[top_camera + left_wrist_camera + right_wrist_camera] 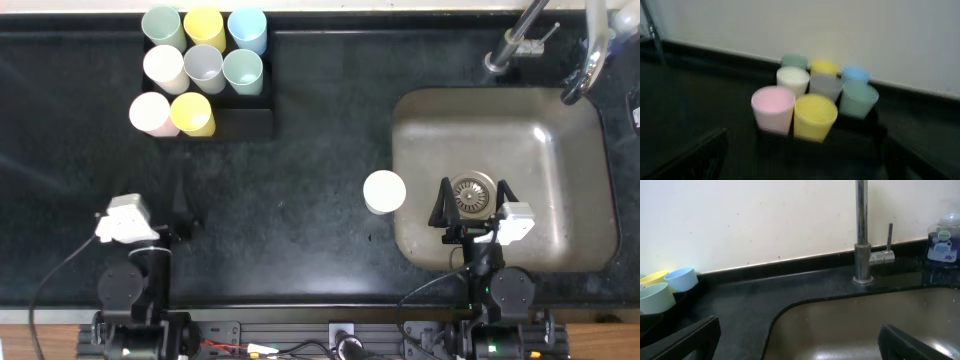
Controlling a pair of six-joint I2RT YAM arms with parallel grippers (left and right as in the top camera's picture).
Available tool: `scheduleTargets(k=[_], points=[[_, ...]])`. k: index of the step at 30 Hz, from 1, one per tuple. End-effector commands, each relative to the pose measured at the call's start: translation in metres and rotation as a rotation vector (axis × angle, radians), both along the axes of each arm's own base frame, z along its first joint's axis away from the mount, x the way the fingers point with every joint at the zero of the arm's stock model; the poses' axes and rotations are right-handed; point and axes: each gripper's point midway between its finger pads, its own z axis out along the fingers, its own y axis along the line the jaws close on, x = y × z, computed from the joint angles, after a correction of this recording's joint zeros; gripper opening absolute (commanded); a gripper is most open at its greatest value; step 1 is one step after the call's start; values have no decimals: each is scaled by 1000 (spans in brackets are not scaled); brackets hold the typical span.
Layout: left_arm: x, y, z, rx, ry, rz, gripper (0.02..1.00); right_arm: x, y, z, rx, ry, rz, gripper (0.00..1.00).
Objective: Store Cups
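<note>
Tabletop (300,240) of dark stone spans the scene, with a steel sink (560,120) sunk into its right part. Both arms sit folded low near their bases. The left claw (172,205) hangs well above the tabletop, fingers spread wide, facing a black tray (250,122) at the far left that holds eight cups (204,65). The right claw (472,200) hovers over the sink by the drain (473,186), likewise spread wide and holding nothing. A lone white cup (384,191) stands on the tabletop just beside the sink's left rim.
</note>
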Motion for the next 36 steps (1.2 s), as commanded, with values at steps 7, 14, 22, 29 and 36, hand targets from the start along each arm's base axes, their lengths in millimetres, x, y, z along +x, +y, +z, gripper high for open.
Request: scheduleTargets(k=[7,14,22,29,36], points=[[-9,0,-56,35,171,-9,1000,0,1,-4,-4,2,7,998],[-7,-1,-52,47,116,-12,1000,0,1,-4,-4,3,7,998],[-7,-3,-51,45,110,-26,1000,0,1,-4,-3,2,7,996],[-7,-3,-51,45,110,-26,1000,0,1,-4,-4,3,7,998],[-7,-3,-51,45,110,-26,1000,0,1,-4,-4,2,7,998]])
